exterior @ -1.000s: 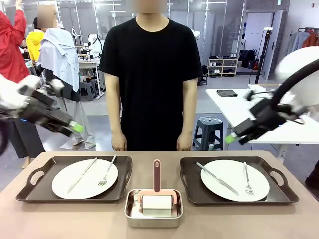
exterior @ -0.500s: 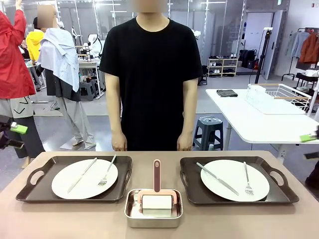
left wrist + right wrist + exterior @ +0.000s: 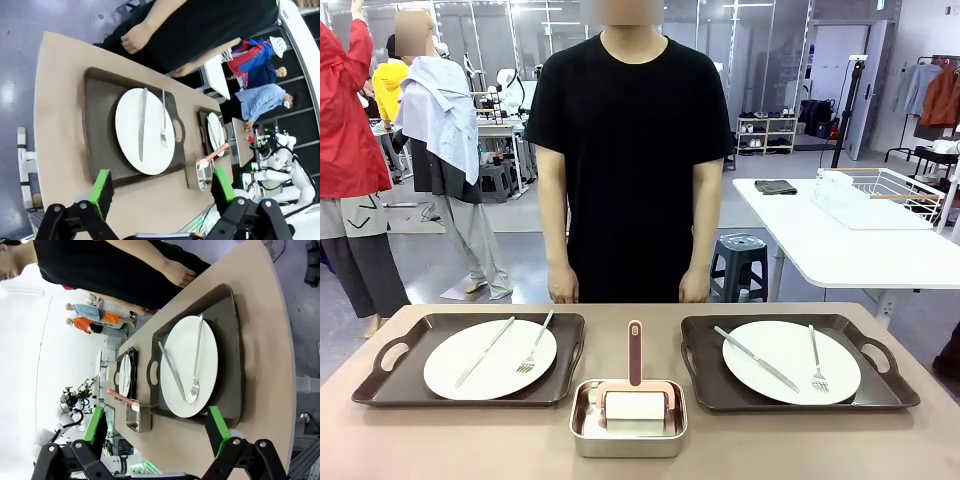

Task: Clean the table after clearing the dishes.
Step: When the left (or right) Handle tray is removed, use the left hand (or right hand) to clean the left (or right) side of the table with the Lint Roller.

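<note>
Evidently sat at step one, dishes (image 3: 490,358) uncleared. Held left gripper (image 3: 162,186), right gripper (image 3: 156,425) fully spread, empty. Probably needed trays (image 3: 420,330) lifted away next.

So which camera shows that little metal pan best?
The front view: the pan sits close and centred, open top facing the camera, with the pink-handled tool inside it. Both wrist views show it small, far off and tilted sideways.
</note>
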`<act>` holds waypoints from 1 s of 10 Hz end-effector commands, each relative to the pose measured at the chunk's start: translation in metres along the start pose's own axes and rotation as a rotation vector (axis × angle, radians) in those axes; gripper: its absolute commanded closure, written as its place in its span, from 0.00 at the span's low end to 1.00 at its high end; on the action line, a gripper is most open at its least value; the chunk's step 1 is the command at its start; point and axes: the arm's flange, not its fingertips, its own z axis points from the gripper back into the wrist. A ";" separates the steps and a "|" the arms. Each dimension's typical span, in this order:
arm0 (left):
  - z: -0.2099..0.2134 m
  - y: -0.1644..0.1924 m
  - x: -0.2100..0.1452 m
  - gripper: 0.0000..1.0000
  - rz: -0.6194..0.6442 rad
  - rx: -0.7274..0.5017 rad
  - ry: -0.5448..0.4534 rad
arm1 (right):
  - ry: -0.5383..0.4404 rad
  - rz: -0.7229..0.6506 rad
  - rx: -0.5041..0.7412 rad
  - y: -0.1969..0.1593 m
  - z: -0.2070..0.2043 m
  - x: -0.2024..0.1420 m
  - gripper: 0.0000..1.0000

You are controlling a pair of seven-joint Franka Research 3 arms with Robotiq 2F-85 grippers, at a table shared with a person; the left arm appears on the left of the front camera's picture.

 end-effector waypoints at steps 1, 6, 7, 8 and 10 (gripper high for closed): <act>-0.020 -0.004 0.004 0.00 -0.011 -0.011 0.033 | -0.008 -0.015 0.002 -0.005 0.004 -0.004 0.00; -0.020 -0.004 0.004 0.00 -0.011 -0.011 0.033 | -0.008 -0.015 0.002 -0.005 0.004 -0.004 0.00; -0.020 -0.004 0.004 0.00 -0.011 -0.011 0.033 | -0.008 -0.015 0.002 -0.005 0.004 -0.004 0.00; -0.020 -0.004 0.004 0.00 -0.011 -0.011 0.033 | -0.008 -0.015 0.002 -0.005 0.004 -0.004 0.00; -0.020 -0.004 0.004 0.00 -0.011 -0.011 0.033 | -0.008 -0.015 0.002 -0.005 0.004 -0.004 0.00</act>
